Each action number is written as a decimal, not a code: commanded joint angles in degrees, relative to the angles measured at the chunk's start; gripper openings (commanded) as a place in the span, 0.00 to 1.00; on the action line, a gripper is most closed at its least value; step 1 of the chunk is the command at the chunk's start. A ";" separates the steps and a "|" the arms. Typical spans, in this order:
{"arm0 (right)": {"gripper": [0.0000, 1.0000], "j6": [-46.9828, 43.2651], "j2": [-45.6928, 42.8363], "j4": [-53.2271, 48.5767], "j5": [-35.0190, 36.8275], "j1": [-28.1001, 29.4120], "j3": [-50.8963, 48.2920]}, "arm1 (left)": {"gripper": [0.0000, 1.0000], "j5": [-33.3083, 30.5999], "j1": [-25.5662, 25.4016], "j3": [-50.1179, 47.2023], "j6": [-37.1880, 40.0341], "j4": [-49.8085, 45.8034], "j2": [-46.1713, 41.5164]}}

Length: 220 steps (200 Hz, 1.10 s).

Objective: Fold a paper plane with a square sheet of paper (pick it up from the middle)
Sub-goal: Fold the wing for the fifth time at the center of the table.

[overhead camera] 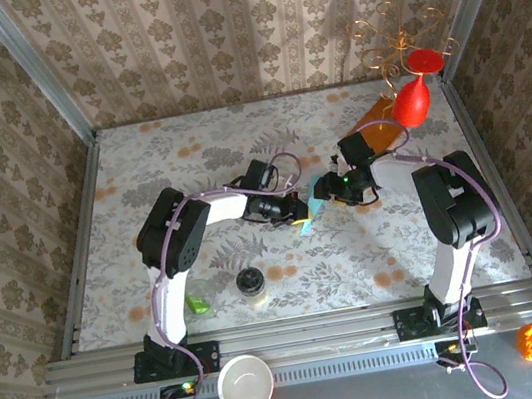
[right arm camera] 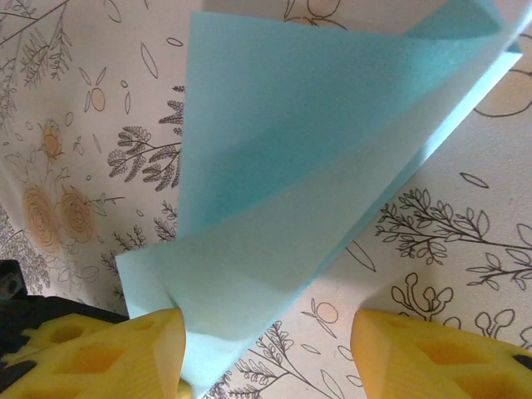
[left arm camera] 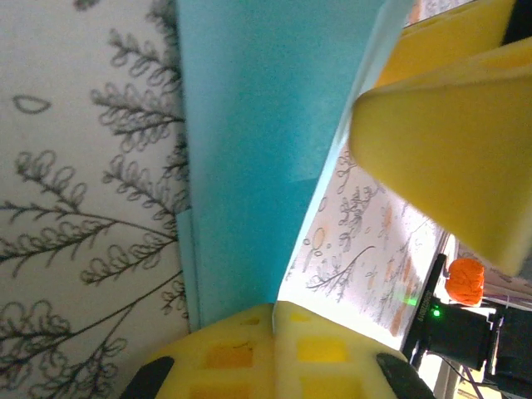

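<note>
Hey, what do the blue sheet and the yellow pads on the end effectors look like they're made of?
The blue sheet looks like thin matte paper: it curls, folds over itself in flat layers and shows no shine. The yellow pads look like soft matte foam or rubber, hard to tell which: they have blunt rounded edges and moulded square hollows.

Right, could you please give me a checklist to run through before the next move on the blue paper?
1. Left gripper jaws shut on the square sheet of paper: ok.
2. Right gripper jaws open: ok.
3. Sheet edge inside the right jaws' gap: ok, it lies against one finger.
4. Fold pressed flat: not ok, the layers bow apart.
5. Sheet lifted off the table: cannot tell.
6. Orange-brown sheet apart from the work: ok.
</note>
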 commanded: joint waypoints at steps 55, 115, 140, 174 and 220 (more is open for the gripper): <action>0.53 0.93 7.21 -4.45 9.46 1.58 2.92 | 0.02 0.80 0.51 -0.82 -0.37 -0.56 0.93; 0.51 1.10 8.87 -6.15 9.99 1.76 4.10 | 0.17 -0.17 0.49 -1.69 0.79 -1.27 -1.73; 0.51 1.08 9.16 -6.51 9.70 1.84 4.54 | 0.22 -0.47 0.50 -2.71 1.06 -1.17 -3.31; 0.51 1.10 9.62 -6.83 9.63 1.94 4.81 | 0.23 -1.80 0.49 -4.39 1.52 -1.91 -4.86; 0.50 1.10 10.30 -7.64 9.78 2.16 5.50 | 0.23 -3.00 0.33 -5.35 2.33 -2.64 -5.11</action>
